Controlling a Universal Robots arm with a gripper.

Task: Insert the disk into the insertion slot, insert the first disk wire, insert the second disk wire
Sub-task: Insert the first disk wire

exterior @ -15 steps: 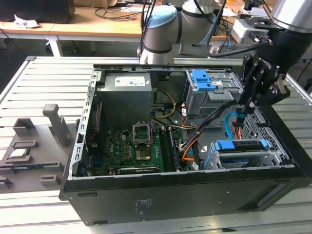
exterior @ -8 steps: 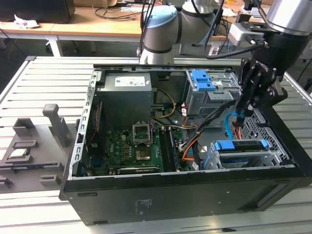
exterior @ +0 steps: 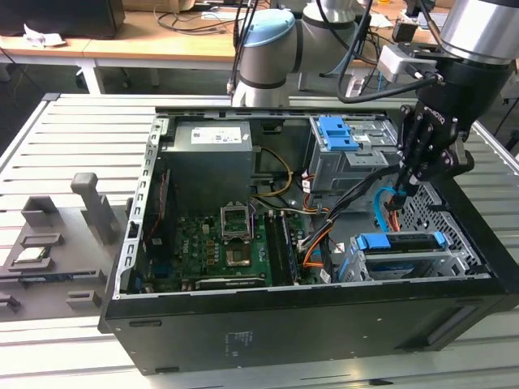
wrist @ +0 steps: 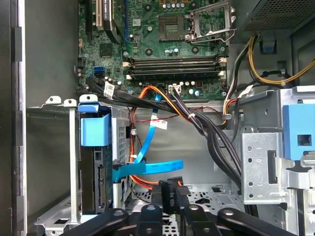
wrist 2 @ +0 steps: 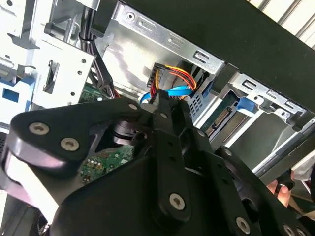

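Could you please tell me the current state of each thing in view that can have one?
disk: seated in the insertion slot, rear connector bare.
first disk wire: black plug held by the gripper, not plugged into the disk.
gripper: shut on the first disk wire's plug.
second disk wire: hanging in a loose loop, not plugged into the disk.
computer case: side open.

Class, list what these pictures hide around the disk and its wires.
1. Label of the disk: first wrist view, edge-on in the insertion slot.
2. End of the second disk wire: second wrist view, behind the gripper.
3. End of the first disk wire: first wrist view, under the gripper.
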